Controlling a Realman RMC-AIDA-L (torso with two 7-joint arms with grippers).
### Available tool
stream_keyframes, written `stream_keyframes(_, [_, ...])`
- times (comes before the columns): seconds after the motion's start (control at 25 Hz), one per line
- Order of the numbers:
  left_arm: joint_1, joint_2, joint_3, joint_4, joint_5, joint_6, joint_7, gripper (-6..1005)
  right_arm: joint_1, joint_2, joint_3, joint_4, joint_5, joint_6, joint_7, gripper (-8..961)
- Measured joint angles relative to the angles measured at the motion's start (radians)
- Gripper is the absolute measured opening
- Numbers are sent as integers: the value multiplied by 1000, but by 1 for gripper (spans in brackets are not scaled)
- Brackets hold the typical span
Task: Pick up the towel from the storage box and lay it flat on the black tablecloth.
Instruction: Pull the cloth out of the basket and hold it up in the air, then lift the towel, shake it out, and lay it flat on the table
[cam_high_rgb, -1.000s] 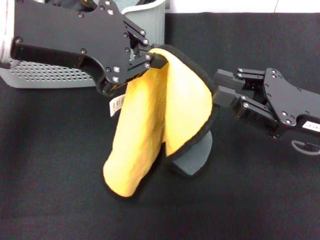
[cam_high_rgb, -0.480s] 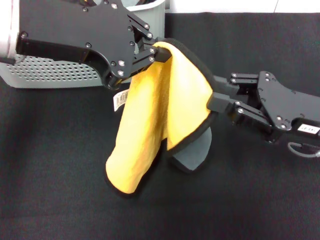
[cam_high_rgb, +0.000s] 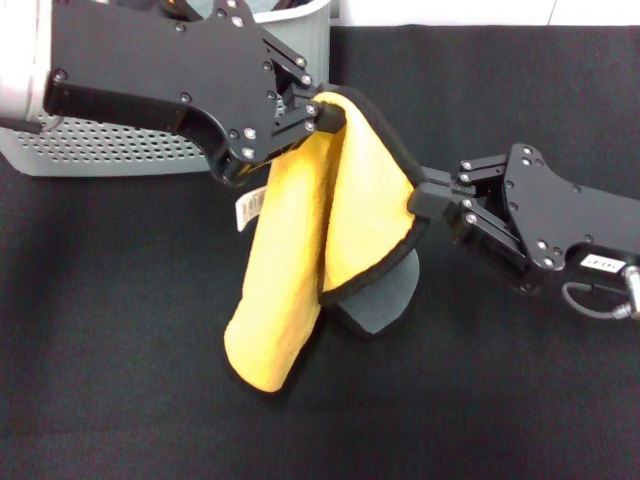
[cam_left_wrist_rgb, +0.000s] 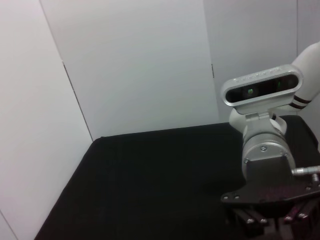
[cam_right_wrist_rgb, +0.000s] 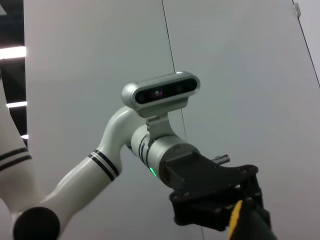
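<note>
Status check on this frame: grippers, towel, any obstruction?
Left gripper shut on towel top edge, towel hanging over black tablecloth. Right gripper at towel's side hem, grip unclear. Storage box behind; nothing blocking.

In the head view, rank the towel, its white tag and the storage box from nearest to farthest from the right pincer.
Measured from the right pincer:
1. towel, its black edge at the fingertips, just to its left.
2. white tag, on the towel's far left edge.
3. storage box, far left at the back.

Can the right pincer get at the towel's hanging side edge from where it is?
Probably yes: the right pincer is already at the towel's trimmed edge, nothing between them; the left pincer holds the top corner.
</note>
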Motion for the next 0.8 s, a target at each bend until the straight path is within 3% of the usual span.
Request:
stream_keyframes(0.28, [-9,0,22,-58,3,-2,5,19,-11,0,13,4,41,53,-6,28])
stream_keyframes(0.8, [-6,-5,39,-243,-16,-32,68,66,-24,0,13,-82,160,36,6,10])
